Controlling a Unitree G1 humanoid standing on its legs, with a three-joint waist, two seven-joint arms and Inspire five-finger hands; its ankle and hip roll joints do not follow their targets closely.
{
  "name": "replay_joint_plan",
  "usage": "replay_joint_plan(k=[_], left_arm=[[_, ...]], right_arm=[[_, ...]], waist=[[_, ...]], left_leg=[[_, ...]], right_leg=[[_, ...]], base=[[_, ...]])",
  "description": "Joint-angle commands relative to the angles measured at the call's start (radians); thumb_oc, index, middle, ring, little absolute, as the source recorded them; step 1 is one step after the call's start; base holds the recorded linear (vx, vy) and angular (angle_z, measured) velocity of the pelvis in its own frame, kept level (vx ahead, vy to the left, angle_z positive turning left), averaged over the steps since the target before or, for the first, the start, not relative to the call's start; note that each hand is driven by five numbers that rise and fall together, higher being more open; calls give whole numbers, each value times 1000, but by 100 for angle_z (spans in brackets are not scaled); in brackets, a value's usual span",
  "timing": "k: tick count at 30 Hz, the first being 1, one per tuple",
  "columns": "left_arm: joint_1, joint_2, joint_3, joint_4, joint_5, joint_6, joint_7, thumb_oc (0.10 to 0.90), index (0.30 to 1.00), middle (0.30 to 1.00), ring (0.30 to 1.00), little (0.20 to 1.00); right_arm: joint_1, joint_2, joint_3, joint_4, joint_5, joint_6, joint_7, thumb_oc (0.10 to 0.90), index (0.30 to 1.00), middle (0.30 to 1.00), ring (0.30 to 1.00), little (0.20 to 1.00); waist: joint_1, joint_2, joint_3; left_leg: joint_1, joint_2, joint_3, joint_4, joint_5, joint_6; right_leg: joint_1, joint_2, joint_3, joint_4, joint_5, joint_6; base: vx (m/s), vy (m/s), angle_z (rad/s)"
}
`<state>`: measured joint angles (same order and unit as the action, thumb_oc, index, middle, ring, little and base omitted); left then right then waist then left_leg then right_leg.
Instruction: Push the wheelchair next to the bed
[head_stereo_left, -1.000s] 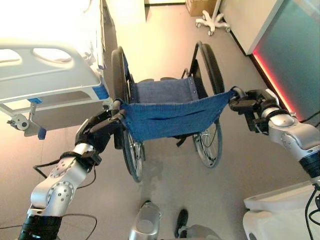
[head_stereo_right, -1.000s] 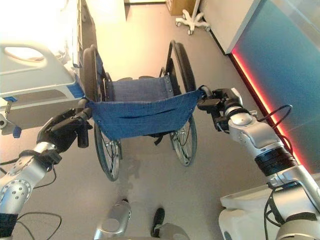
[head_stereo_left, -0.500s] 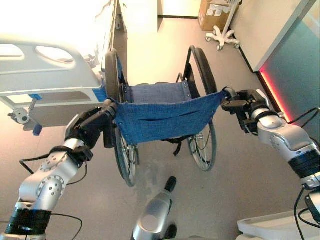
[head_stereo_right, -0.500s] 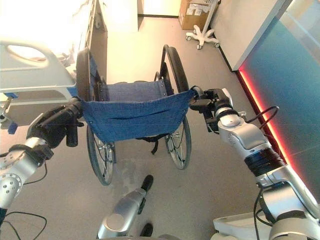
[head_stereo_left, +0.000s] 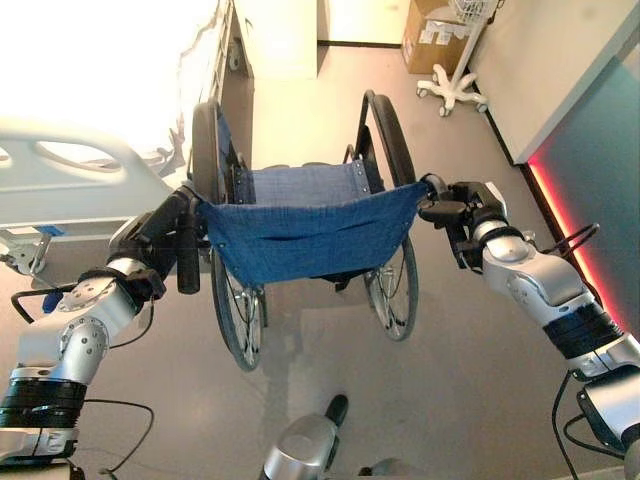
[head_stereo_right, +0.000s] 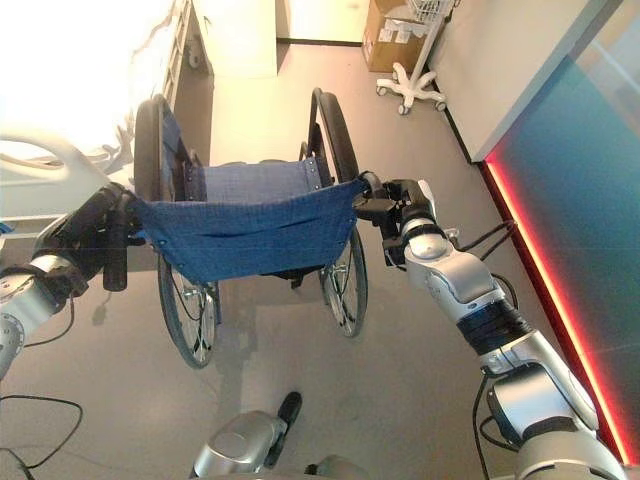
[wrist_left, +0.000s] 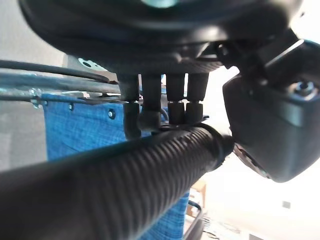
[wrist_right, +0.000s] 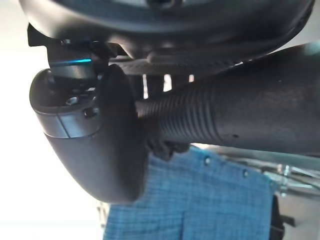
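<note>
A wheelchair with a blue cloth back (head_stereo_left: 308, 226) and large black wheels (head_stereo_left: 386, 140) stands right in front of me, its seat facing away. My left hand (head_stereo_left: 160, 232) is curled round the left push handle (wrist_left: 125, 180). My right hand (head_stereo_left: 462, 207) is curled round the right push handle (wrist_right: 240, 117). The white hospital bed (head_stereo_left: 90, 120) lies to the left, and the wheelchair's left wheel (head_stereo_left: 205, 150) is close beside the bed's side rail (head_stereo_left: 70, 180).
A white rolling stand base (head_stereo_left: 452, 88) and a cardboard box (head_stereo_left: 428, 35) sit at the far right. A wall with a red light strip (head_stereo_left: 575, 245) runs along the right. Open floor (head_stereo_left: 300, 90) stretches ahead between bed and wall.
The wheelchair has rolled forward with both hands on its handles, and the view has moved with it. The bed's foot end now lies nearer to me on the left.
</note>
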<state>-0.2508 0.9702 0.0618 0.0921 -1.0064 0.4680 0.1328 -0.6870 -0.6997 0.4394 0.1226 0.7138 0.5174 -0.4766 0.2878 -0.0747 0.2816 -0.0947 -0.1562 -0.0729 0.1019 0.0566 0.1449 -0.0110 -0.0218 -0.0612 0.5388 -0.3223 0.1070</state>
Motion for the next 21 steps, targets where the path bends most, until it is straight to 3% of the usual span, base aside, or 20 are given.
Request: replay_joint_plan(k=[1, 3, 5, 8, 12, 14, 21], left_arm=[[-100, -35, -110, -8, -40, -54, -44, 400, 300, 300, 300, 300], [-130, -47, -129, 5, -40, -68, -35, 400, 300, 300, 300, 300], [-163, -64, -151, 21, -33, -84, -20, 400, 300, 300, 300, 300], [-168, -72, -162, 17, -17, -74, 0, 400, 300, 300, 300, 300], [-165, -97, -178, 23, 22, -48, 3, 400, 300, 300, 300, 300], [-175, -113, -205, 30, 28, -42, 15, 400, 300, 300, 300, 300], [-189, -153, -235, 16, 23, -48, 93, 400, 300, 300, 300, 300]], right_arm=[[-38, 83, 62, -252, 32, -151, 63, 400, 300, 300, 300, 300], [-51, 89, 61, -255, 49, -153, 41, 400, 300, 300, 300, 300], [-72, 102, 59, -279, 77, -147, 14, 400, 300, 300, 300, 300], [-59, 110, 46, -354, 103, -121, -18, 400, 300, 300, 300, 300], [-10, 116, 23, -415, 148, -117, -38, 400, 300, 300, 300, 300], [36, 118, 18, -432, 188, -139, -56, 400, 300, 300, 300, 300], [176, 111, 47, -521, 244, -158, -38, 400, 300, 300, 300, 300]], waist=[[-73, 61, -79], [-91, 66, -58], [-129, 69, -34], [-174, 70, -20], [-215, 57, -41], [-235, 50, -61], [-287, 42, -85]], left_leg=[[-103, -24, -42, 124, 1, -98], [-87, -27, -53, 133, -23, -103], [-40, -16, -56, 123, -77, -102], [28, 15, -47, 108, -132, -95], [65, 36, -35, 129, -164, -93], [67, 46, -46, 159, -147, -99], [68, 101, -49, 245, -67, -130]], right_leg=[[36, -4, -34, -417, 296, -42], [16, -33, -21, -481, 345, -30], [-47, -83, 15, -550, 445, 9], [-136, -102, 37, -566, 502, 35], [-141, -74, 70, -536, 491, 23], [-132, -56, 98, -516, 479, 8], [-102, 12, 94, -469, 405, -55]], base=[[59, -45, 47], [27, -61, 38], [75, -121, 38], [195, -155, 15], [297, -145, 36], [308, -140, 72], [203, -141, 37]])
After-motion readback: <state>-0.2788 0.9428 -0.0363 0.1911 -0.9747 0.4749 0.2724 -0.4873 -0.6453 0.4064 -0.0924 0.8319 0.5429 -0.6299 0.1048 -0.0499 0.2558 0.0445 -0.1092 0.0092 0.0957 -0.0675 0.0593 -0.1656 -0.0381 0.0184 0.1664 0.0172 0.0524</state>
